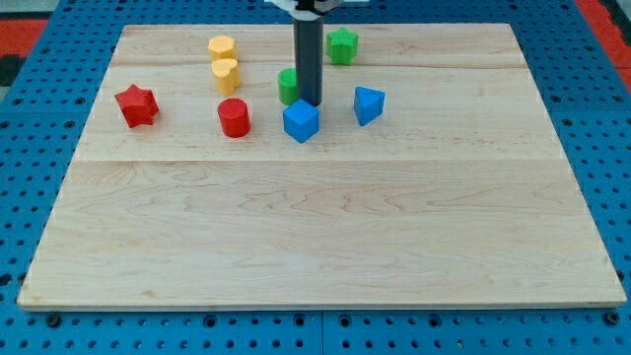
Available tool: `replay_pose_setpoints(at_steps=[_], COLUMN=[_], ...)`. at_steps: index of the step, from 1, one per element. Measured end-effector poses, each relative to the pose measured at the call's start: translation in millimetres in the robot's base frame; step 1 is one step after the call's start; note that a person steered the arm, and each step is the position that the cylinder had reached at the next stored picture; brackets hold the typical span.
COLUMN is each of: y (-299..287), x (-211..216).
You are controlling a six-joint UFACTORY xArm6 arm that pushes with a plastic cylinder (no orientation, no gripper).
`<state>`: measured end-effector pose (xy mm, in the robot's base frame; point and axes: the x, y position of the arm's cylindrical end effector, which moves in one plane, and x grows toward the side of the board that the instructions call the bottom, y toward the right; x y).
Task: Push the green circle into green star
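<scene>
The green circle (288, 86) sits near the view's top, partly hidden behind the rod. The green star (342, 45) lies up and to the right of it, close to the board's top edge, apart from the circle. My tip (310, 103) is down on the board right at the circle's right side, just above the blue cube (301, 120).
A blue wedge-like block (368, 105) lies right of the tip. A red cylinder (234, 117) and a red star (136, 106) lie to the left. Two yellow blocks (222, 47) (227, 75) stand at upper left. The wooden board (325, 227) rests on a blue pegboard.
</scene>
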<state>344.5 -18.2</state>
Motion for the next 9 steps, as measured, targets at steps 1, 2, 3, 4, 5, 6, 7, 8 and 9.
replay_pose_setpoints(at_steps=[1, 2, 3, 4, 5, 6, 7, 8, 9], y=[-18, -33, -51, -62, -64, -62, -47, -12, 16], x=[-1, -5, -5, -5, -30, -52, -57, -58, -58])
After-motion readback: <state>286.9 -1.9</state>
